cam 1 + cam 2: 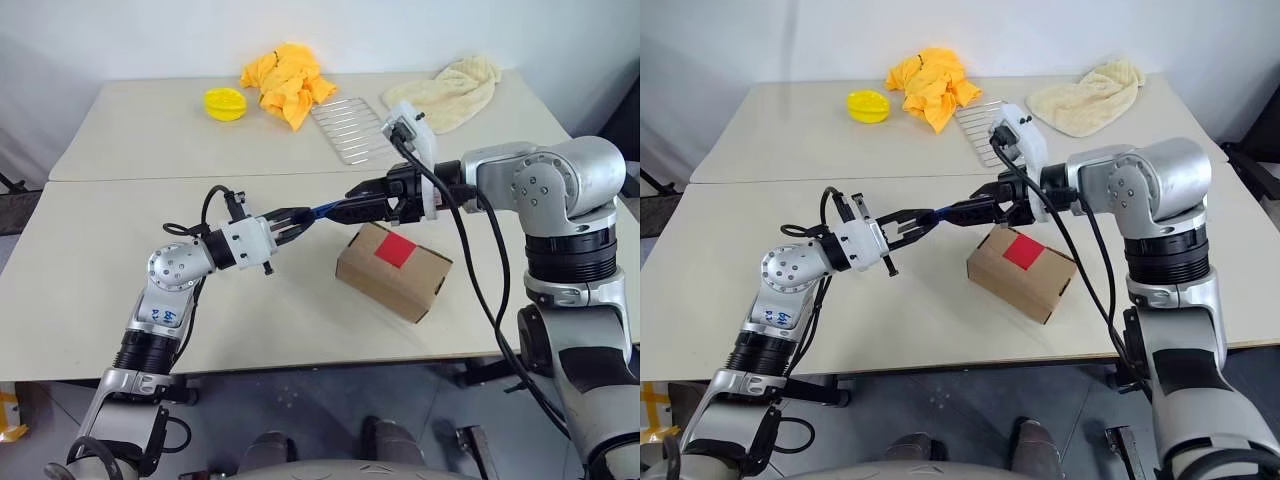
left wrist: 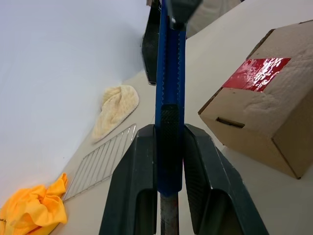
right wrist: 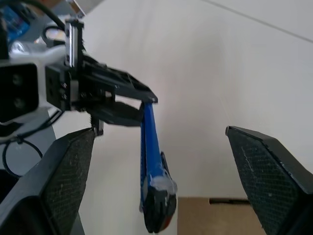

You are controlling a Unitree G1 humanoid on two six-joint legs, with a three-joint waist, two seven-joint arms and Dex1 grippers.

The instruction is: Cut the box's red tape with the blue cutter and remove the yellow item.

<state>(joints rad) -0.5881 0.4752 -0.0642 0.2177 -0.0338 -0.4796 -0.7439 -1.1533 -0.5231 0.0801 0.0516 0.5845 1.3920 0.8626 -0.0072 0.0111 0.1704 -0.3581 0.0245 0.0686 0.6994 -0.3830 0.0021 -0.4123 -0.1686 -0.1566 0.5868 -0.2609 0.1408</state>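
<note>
My left gripper (image 1: pixel 298 218) is shut on the blue cutter (image 1: pixel 322 210) and holds it nearly level above the table, its free end toward the right. In the left wrist view the black fingers (image 2: pixel 134 186) clamp the cutter's (image 2: pixel 170 93) handle. My right gripper (image 1: pixel 356 205) is open, and its wide-spread fingers (image 3: pixel 63 166) stand on either side of the cutter's far end (image 3: pixel 149 166) without touching it. The brown box (image 1: pixel 395 275) rests on the table just below and to the right, lid shut, with the red tape (image 1: pixel 396 250) on top. The yellow item is in view.
At the back of the far table lie a yellow cloth (image 1: pixel 288 82), a round yellow disc (image 1: pixel 225 103), a wire rack (image 1: pixel 348 128) and a cream towel (image 1: pixel 452 92). A seam runs between the two tables behind the grippers.
</note>
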